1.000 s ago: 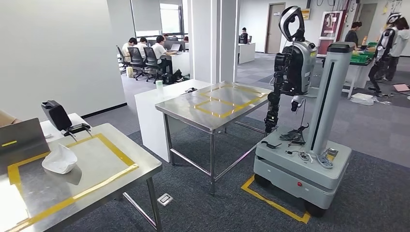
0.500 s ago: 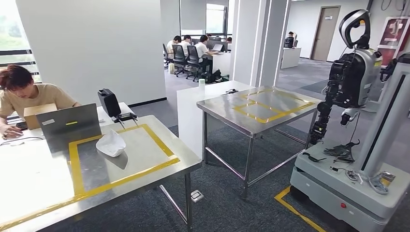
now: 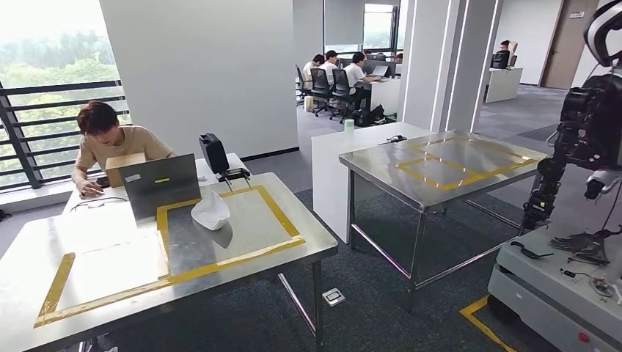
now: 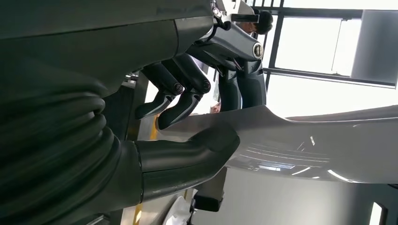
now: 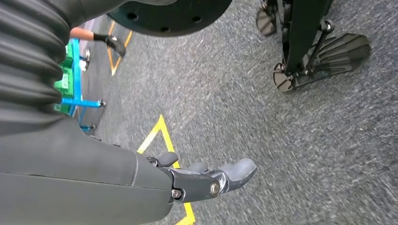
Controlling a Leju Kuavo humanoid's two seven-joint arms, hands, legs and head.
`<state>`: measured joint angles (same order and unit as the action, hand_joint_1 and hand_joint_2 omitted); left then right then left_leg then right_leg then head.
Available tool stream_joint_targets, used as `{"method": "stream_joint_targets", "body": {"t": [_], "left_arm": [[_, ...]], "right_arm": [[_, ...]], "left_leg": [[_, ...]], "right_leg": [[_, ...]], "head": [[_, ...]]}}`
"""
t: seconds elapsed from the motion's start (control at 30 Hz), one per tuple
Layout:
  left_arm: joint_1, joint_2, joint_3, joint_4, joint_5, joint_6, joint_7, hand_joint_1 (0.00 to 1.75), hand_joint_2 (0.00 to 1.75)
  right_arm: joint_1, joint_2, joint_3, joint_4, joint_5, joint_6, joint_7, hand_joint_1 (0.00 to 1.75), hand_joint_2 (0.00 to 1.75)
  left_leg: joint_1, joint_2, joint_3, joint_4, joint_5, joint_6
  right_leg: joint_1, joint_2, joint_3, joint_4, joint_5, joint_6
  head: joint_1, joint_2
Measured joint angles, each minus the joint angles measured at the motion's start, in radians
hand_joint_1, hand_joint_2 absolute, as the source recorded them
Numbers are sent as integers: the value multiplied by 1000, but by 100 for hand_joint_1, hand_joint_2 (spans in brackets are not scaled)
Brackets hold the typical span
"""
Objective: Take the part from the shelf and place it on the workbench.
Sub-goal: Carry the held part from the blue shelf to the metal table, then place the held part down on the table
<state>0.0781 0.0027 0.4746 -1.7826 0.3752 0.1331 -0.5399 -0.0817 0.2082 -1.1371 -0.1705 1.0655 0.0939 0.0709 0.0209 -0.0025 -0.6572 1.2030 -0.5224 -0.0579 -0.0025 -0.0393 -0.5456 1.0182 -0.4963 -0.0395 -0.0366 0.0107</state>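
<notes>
Pale grey and glossy, the part runs out past the edge of the left wrist view, so its full outline cannot be made out; what shows is a smooth curved sheet with bright reflections on it. The left hand grasps it at one end, with the thick thumb pressed against one face and the dark fingers curled onto the other, and the rest of the part reaches away from the palm. Beyond the hand, small and partly hidden, a corner of the workbench shows. The right hand hangs over grey carpet with its fingers stretched out loosely and nothing in them; a yellow floor marking lies below it, and the picture there is blurred. In the head view the workbench is a steel table just ahead and to the left, marked with a yellow tape frame. Inside that frame lies a white moulded piece, with a black device at the far edge and a laptop beside it, where a person sits. A second steel table with its own tape stands further right. Another humanoid robot is cut off by the right edge, above a grey wheeled base. Further back, people sit at desks, and a railed window looks onto trees.
</notes>
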Motion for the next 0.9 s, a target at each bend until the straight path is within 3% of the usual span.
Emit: {"method": "stream_joint_targets", "body": {"t": [0.07, 0.13, 0.23, 0.57, 0.9], "left_arm": [[-5, 3, 0, 13, 8, -3, 0, 175, 175], [-10, 4, 0, 22, 11, -6, -2, 175, 175], [-14, 3, 1, 35, 11, -8, -2, 175, 175], [-25, 2, 1, 58, 11, -8, -7, 175, 175], [-41, 1, 1, 66, 10, -8, -15, 175, 175]], "right_arm": [[-1, 4, -8, 0, -4, -15, -7, 0, 175], [-2, 6, -12, 0, -3, -29, -17, 0, 175], [-3, 6, -15, 0, -3, -35, -9, 0, 175], [-4, 6, -19, 0, -5, -48, -9, 0, 175], [-5, 6, -25, 0, -18, -40, -12, 0, 175]], "left_leg": [[-4, 10, 72, -125, 35, 10], [-7, 15, 97, -175, 38, 22], [-8, 12, 96, -179, 43, 28], [-13, 14, 96, -178, 42, 41], [-12, 14, 96, -177, 43, 40]], "right_leg": [[3, -7, -2, 6, -3, 6], [8, -11, -6, 11, -4, 10], [12, -9, -8, 8, 0, 1], [7, -8, -4, -3, 9, 26], [7, -8, -5, -2, 10, 28]], "head": [[0, 0], [1, 0], [3, 0], [3, 0], [3, 0]]}}
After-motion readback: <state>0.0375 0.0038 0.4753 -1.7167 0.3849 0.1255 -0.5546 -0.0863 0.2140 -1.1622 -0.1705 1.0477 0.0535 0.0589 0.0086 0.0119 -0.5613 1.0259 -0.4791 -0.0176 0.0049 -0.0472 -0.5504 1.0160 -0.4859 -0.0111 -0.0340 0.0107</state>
